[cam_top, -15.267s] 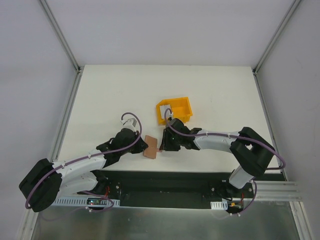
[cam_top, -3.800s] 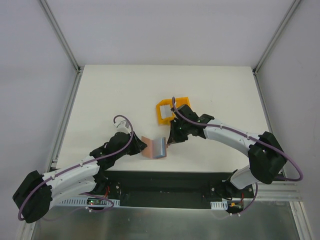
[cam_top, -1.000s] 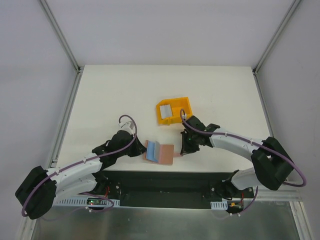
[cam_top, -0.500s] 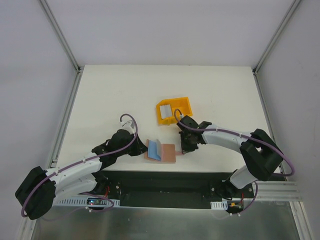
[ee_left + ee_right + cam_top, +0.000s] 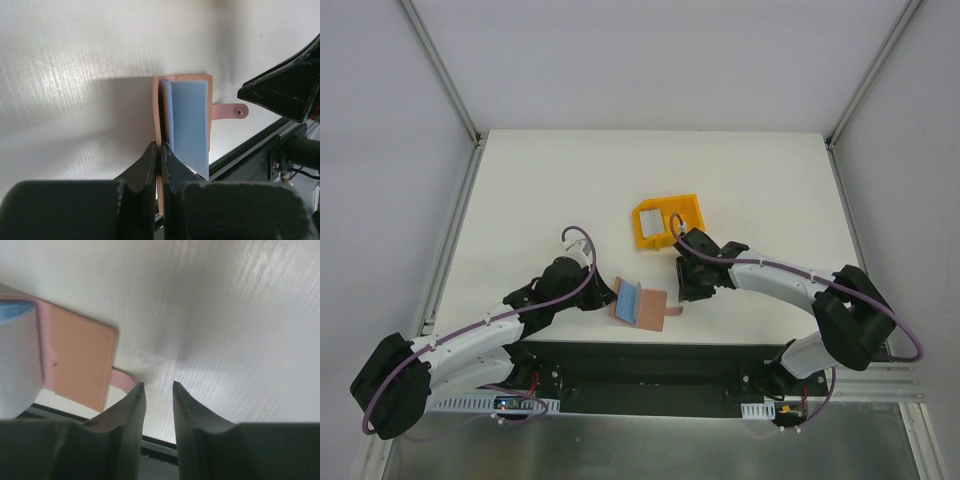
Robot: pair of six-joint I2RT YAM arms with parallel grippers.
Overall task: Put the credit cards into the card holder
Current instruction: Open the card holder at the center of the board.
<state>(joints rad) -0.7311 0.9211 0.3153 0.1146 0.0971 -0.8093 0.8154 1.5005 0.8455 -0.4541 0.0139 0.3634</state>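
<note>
Lab test cell, white table [image 5: 570,180], grey walls [image 5: 380,150], metal frame [image 5: 441,72]

Card holder [image 5: 82,357]: matt brown, leather-like (tab pinker). Blue inner sleeves: smooth plastic. Table [image 5: 75,45]: white, streaky sheen. Bin [image 5: 692,215]: yellow plastic.

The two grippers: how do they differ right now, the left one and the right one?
The left gripper is pinched shut on the edge of the card holder; the right gripper stands slightly open, gripping nothing. The left gripper touches the holder; the right gripper sits near its tab clasp. Both are black, two-fingered and low over the table.
</note>
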